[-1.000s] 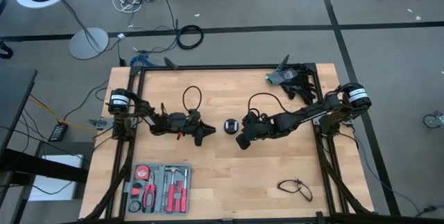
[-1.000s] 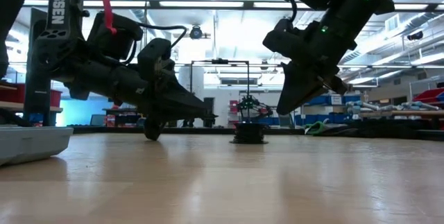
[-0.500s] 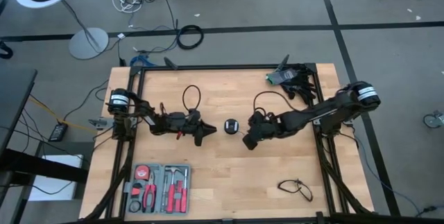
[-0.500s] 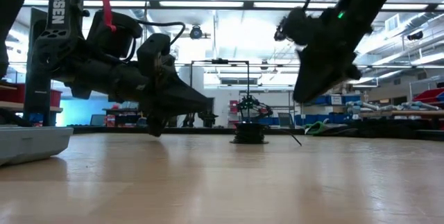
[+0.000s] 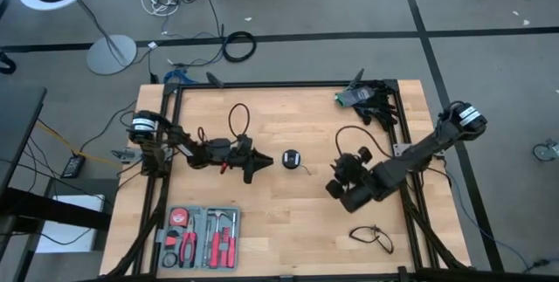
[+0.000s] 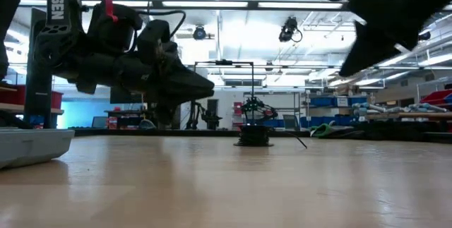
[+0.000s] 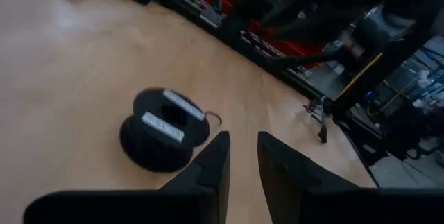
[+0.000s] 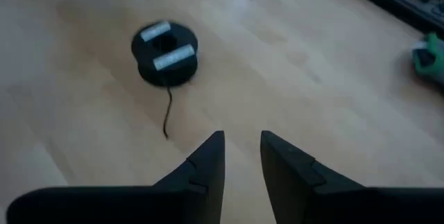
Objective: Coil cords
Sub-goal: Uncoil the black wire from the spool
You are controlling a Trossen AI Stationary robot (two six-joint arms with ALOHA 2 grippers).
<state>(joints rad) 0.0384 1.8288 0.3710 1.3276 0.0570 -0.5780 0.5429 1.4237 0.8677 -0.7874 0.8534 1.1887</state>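
The long cord (image 5: 291, 159) is wound into a small round black disc that lies flat at mid table. Its short free end (image 8: 166, 116) trails on the wood toward the near right. A pair of glasses lies near the front right corner. My left gripper (image 5: 265, 161) hovers level just left of the disc, with its fingers a narrow gap apart and nothing between them. My right gripper (image 5: 336, 191) hangs above the table to the near right of the disc. It slants down toward the disc, open and empty.
A tool case (image 5: 199, 234) with red-handled tools sits at the front left. A green and black bundle (image 5: 367, 97) lies at the far right corner. Dark frame rails (image 5: 168, 177) run along the table's sides. A thick black cable ring (image 5: 238, 46) lies on the floor beyond the table.
My right gripper has drawn back from the disc toward the table's near right, rising and turning as it went. The cord's free end now shows on the wood beside the disc. My left gripper has tipped up a little, and its tips are now clear of the table.
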